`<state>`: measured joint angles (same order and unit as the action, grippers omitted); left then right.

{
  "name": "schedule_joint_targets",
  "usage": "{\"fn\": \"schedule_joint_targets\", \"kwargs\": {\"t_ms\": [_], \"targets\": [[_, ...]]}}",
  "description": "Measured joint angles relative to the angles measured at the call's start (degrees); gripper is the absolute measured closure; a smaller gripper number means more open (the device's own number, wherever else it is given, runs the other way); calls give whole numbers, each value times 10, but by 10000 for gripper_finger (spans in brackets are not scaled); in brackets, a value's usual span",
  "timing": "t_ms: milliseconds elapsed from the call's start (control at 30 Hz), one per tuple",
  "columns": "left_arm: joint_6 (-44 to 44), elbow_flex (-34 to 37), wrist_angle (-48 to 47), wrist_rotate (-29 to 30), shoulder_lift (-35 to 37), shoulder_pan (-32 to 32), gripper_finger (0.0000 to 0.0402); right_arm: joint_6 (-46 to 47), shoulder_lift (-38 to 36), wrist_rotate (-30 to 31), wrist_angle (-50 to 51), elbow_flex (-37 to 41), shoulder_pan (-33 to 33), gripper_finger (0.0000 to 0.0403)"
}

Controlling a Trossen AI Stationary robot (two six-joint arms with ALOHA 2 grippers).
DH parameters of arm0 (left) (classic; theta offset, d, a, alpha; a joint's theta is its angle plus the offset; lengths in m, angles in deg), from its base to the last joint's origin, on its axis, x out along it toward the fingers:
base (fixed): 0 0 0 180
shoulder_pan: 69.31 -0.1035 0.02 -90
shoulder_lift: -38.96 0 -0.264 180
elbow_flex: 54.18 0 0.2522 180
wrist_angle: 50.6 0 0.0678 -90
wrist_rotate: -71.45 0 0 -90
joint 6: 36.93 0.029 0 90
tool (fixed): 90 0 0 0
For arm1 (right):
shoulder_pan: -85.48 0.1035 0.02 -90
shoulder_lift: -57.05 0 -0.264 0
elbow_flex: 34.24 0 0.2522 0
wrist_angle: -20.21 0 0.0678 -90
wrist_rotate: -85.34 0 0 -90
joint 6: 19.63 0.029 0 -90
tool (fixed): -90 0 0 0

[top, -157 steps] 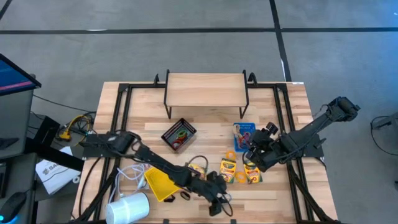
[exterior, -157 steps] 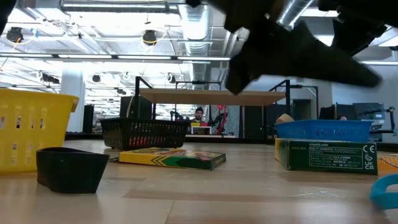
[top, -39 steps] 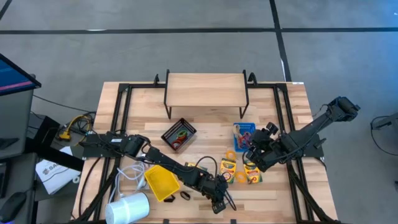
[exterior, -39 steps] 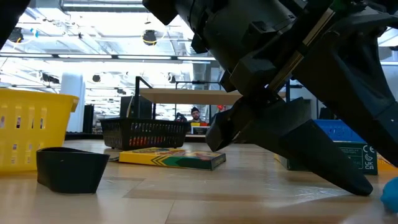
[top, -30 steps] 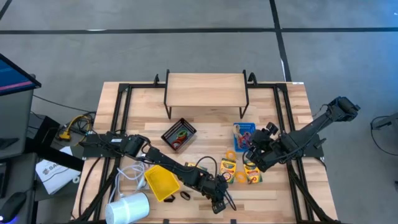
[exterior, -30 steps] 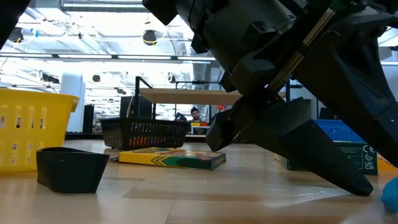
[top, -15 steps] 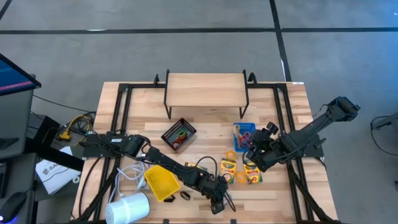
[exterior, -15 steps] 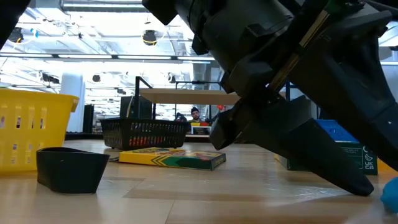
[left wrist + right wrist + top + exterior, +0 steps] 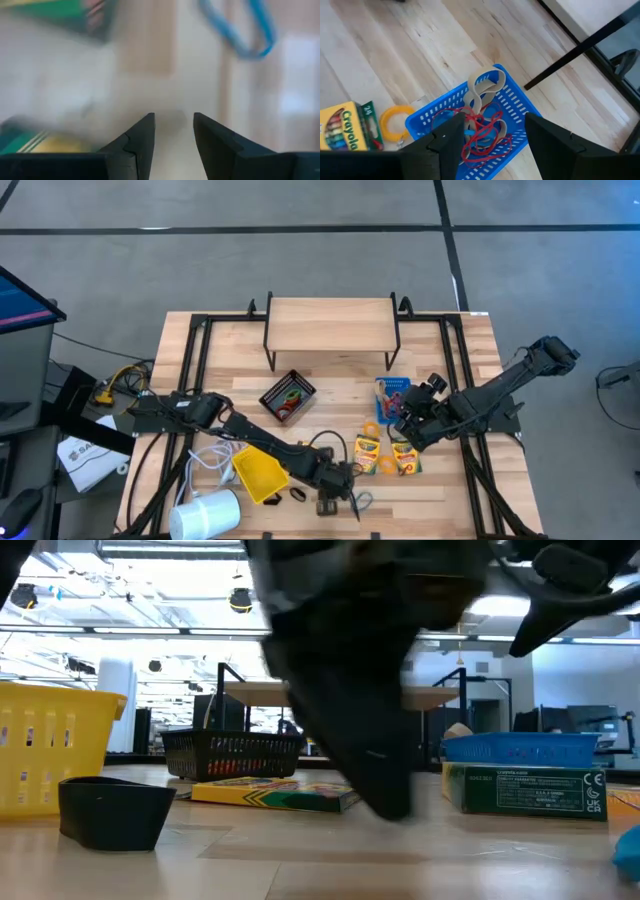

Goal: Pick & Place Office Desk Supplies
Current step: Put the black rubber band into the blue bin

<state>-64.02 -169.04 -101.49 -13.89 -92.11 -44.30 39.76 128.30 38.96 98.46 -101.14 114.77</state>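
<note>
My left gripper (image 9: 335, 502) (image 9: 174, 125) is open and hangs just above bare wood near the table's near edge, touching nothing. A blue rubber-band ring (image 9: 240, 30) lies flat ahead of its fingers, to its right in the high view. Two crayon boxes (image 9: 367, 452) (image 9: 405, 458) lie flat right of it. My right gripper (image 9: 408, 422) (image 9: 490, 130) is open and empty above the blue bin (image 9: 485, 125), which holds red, tan and blue bands. A yellow ring (image 9: 397, 120) lies on the table beside that bin. The yellow bin (image 9: 258, 472) stands left of my left gripper.
The black bin (image 9: 288, 395) with coloured bands stands mid-table. A wooden shelf (image 9: 330, 325) spans the far side. A white cylinder (image 9: 208, 515) and a white cable (image 9: 205, 458) lie at the near left corner. A small dark clip (image 9: 297, 495) sits near the yellow bin.
My left gripper has moved a little toward the table's left and turned about its wrist; in the low view its tilted bulk now stands more upright. It stays open and empty. The blue ring has shifted a little; the other objects have kept their places.
</note>
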Motion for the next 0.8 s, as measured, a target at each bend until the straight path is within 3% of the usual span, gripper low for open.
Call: {"fn": "schedule_joint_targets", "kwargs": {"t_ms": [267, 567, 800], "targets": [[-26, -2, -103, 19, 57, 11, 270, 0, 0, 0, 1, 0, 13, 200], [-26, -3, -156, 15, 57, 78, 269, 2, 0, -1, -1, 0, 30, 200], [-20, -3, -167, 42, 57, 91, 254, 2, 0, -1, -3, 0, 29, 200]]}}
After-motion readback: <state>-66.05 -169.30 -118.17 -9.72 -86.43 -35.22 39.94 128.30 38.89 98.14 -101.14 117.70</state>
